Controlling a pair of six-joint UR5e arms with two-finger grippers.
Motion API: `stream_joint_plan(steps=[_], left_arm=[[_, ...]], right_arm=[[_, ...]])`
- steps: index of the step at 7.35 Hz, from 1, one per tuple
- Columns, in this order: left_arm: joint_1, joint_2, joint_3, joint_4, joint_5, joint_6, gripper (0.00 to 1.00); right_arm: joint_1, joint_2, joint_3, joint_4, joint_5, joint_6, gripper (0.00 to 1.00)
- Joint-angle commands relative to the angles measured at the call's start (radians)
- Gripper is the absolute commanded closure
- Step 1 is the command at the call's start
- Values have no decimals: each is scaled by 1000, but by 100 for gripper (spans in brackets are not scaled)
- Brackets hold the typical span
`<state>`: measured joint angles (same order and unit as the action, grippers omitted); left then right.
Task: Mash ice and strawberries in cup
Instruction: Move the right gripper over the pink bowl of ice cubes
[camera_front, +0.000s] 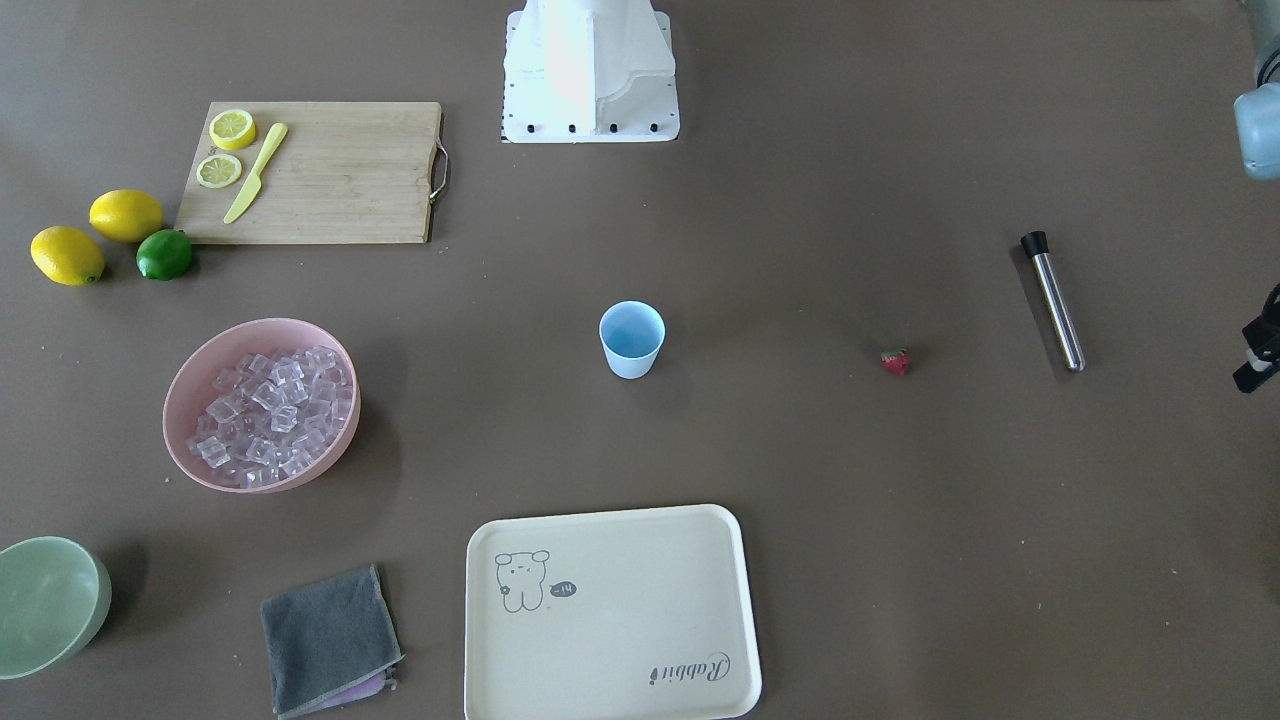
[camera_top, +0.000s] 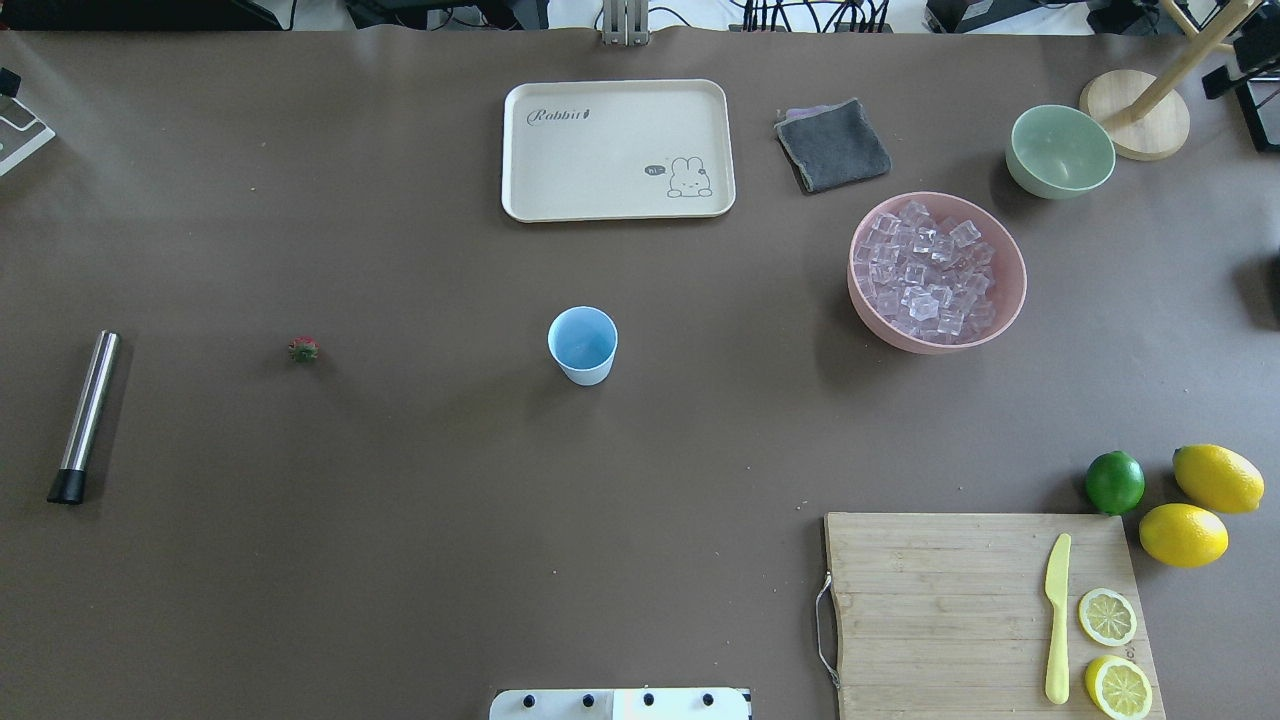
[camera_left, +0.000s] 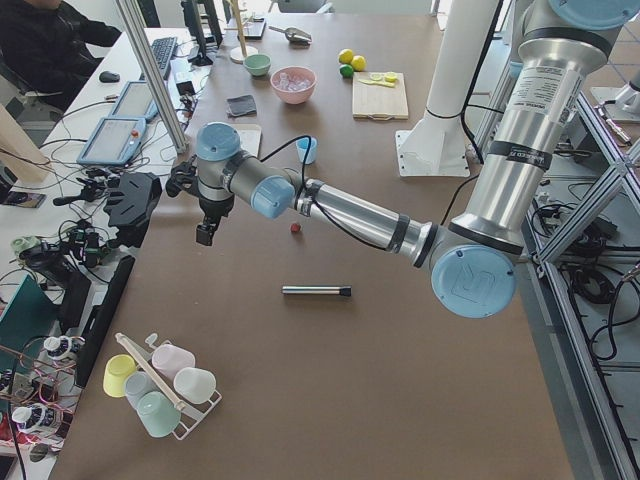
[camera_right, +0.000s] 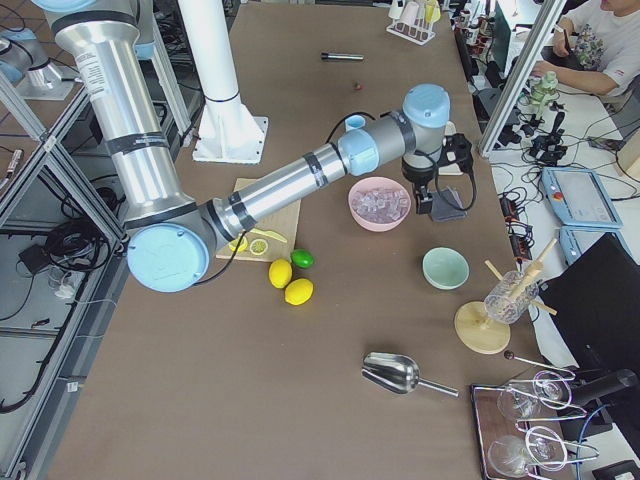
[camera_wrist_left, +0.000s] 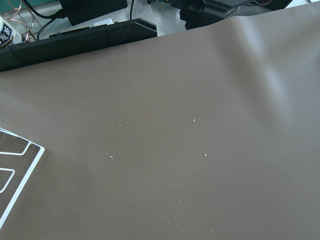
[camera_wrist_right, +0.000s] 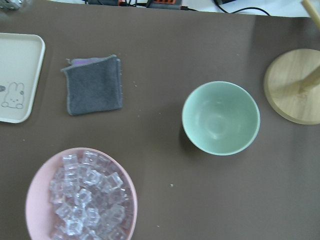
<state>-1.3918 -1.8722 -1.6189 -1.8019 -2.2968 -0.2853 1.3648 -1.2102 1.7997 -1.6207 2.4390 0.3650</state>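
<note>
The pale blue cup (camera_top: 582, 345) stands upright and empty mid-table, also in the front view (camera_front: 632, 338). The small red strawberry (camera_top: 303, 349) lies alone on the table toward my left side (camera_front: 895, 361). The ice (camera_top: 928, 270) is several clear cubes piled in the pink bowl (camera_top: 938, 345), also in the right wrist view (camera_wrist_right: 87, 200). My left gripper (camera_left: 204, 234) hangs above the table's left side; I cannot tell if it is open. My right gripper (camera_right: 425, 203) hovers just beyond the pink bowl; I cannot tell its state.
A steel muddler (camera_top: 85, 415) with a black tip lies at the far left. A cream tray (camera_top: 560, 180), grey cloth (camera_top: 832, 145) and green bowl (camera_top: 1060, 150) line the far edge. A cutting board (camera_top: 940, 600) with knife and lemon slices, two lemons and a lime (camera_top: 1114, 482) sit near right.
</note>
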Motion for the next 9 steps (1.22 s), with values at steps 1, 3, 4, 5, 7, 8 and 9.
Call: stream_joint_plan(steps=[1, 3, 4, 5, 7, 8, 9], left_arm=[[7, -5, 13, 1, 16, 8, 3], [7, -10, 22, -2, 16, 20, 3], [7, -18, 22, -1, 14, 40, 3], [7, -30, 22, 1, 11, 40, 3], [26, -38, 24, -1, 7, 40, 3], [42, -44, 31, -1, 13, 41, 3], [48, -54, 40, -1, 13, 44, 3]], right_arm=[[-260, 136, 4, 11, -158, 234, 2], [-366, 42, -16, 48, -222, 229, 1], [-372, -18, -19, 170, -218, 233, 1], [-372, -78, -25, 244, -222, 233, 1], [-401, -115, -13, 309, -218, 241, 1], [-414, -112, -17, 341, -221, 265, 1], [-436, -98, -38, 340, -235, 265, 1]])
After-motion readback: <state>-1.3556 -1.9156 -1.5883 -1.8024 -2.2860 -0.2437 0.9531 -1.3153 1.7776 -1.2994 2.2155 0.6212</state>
